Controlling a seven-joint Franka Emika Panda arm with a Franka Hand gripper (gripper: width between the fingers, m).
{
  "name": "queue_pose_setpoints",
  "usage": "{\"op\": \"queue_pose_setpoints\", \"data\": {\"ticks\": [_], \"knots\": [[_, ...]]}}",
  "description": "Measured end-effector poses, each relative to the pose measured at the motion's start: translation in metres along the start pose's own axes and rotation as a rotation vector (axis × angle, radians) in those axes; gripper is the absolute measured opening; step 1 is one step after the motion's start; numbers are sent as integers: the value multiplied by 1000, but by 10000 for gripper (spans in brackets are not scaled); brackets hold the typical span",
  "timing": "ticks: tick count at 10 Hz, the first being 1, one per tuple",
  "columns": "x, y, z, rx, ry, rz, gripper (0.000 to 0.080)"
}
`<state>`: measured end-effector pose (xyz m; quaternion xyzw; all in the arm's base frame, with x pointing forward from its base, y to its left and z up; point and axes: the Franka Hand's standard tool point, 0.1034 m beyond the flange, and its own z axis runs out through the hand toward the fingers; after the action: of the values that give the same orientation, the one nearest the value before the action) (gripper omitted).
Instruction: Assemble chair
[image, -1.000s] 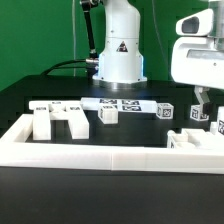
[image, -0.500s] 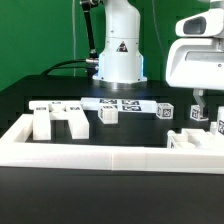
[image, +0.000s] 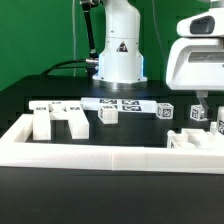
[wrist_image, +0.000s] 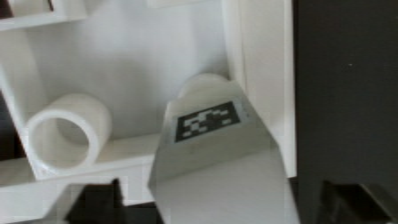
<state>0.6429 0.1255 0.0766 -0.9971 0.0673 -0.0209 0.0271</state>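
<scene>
Exterior view: my claw (image: 203, 99) hangs at the exterior view's right, low over a cluster of white chair parts (image: 192, 140) that sit on the black counter (image: 60, 190) just behind the near rail (image: 110, 152). From here I cannot see how wide it stands. At the exterior view's left a chunky part (image: 58, 120) stands inside the rail. The marker board (image: 120, 103) lies farther back, in front of my base (image: 118, 60). A small block (image: 108, 114) sits just near of the board, and a tagged cube (image: 165, 110) sits at its right end.

Wrist view: a tagged slab (wrist_image: 217, 135) lies straight under my claw (wrist_image: 214, 205), between the two dark fingers (wrist_image: 89, 205). The fingers stand apart, one on each side of the slab. I cannot tell whether they touch it. A round white piece (wrist_image: 63, 135) lies just beside the slab, against a white wall.
</scene>
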Motion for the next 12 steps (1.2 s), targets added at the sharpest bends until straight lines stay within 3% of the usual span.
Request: {"op": "queue_pose_setpoints", "data": {"ticks": [1, 2, 4, 12], "knots": [[0, 0, 0, 0, 0, 1, 387], [0, 0, 0, 0, 0, 34, 287], [0, 1, 0, 1, -1, 96, 288], [1, 7, 2, 4, -12, 906, 291]]}}
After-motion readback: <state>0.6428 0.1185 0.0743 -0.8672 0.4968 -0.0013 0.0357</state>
